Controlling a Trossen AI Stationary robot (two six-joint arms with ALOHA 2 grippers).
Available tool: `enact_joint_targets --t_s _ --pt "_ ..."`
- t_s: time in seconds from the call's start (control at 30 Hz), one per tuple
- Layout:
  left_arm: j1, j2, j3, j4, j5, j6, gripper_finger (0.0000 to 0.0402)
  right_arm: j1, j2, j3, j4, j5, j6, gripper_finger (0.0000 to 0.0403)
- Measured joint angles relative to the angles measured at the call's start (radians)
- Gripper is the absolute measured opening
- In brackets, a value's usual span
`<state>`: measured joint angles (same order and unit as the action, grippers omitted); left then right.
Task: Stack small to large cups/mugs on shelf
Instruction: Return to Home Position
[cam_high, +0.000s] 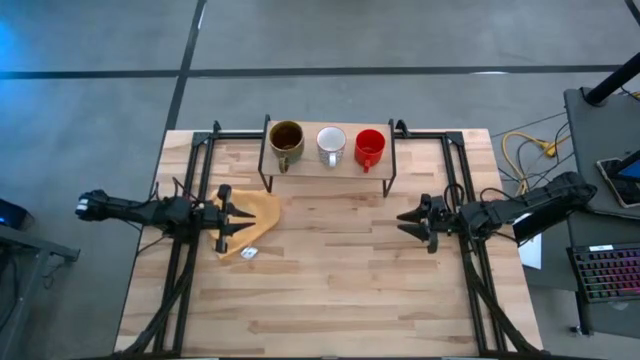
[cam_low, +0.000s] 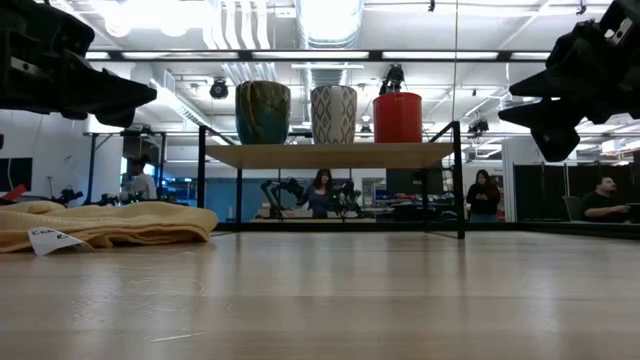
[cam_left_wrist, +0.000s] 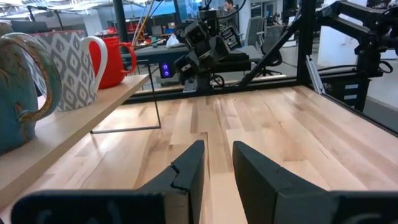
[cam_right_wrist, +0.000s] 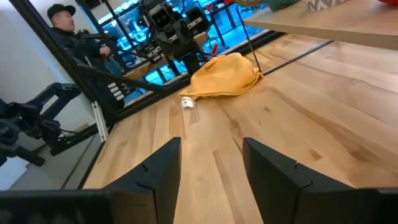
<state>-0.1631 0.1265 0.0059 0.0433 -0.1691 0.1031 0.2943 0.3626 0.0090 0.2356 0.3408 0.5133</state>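
Observation:
Three mugs stand upright in a row on the shelf (cam_high: 330, 166) at the table's far side: the brown-olive mug (cam_high: 286, 142) on the left, the white patterned mug (cam_high: 331, 143) in the middle, the red mug (cam_high: 369, 147) on the right. They also show in the low view: brown-olive mug (cam_low: 263, 112), white mug (cam_low: 334, 114), red mug (cam_low: 398, 117). My left gripper (cam_high: 243, 219) is open over a yellow cloth at the table's left, above the table. My right gripper (cam_high: 407, 223) is open at the table's right, above the table. Neither touches anything.
A crumpled yellow cloth (cam_high: 252, 224) with a white tag (cam_high: 249, 253) lies on the table's left part below my left gripper. The shelf's thin black legs (cam_high: 389, 184) stand on the tabletop. People show in the room beyond the table (cam_low: 322, 190).

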Motion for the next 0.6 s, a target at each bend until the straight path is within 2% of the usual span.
enact_joint_targets --t_s 0.6 --pt "0.0 0.015 -0.001 0.0 0.0 0.0 0.007 0.0 0.0 0.0 0.0 0.0 0.003 0.0164"
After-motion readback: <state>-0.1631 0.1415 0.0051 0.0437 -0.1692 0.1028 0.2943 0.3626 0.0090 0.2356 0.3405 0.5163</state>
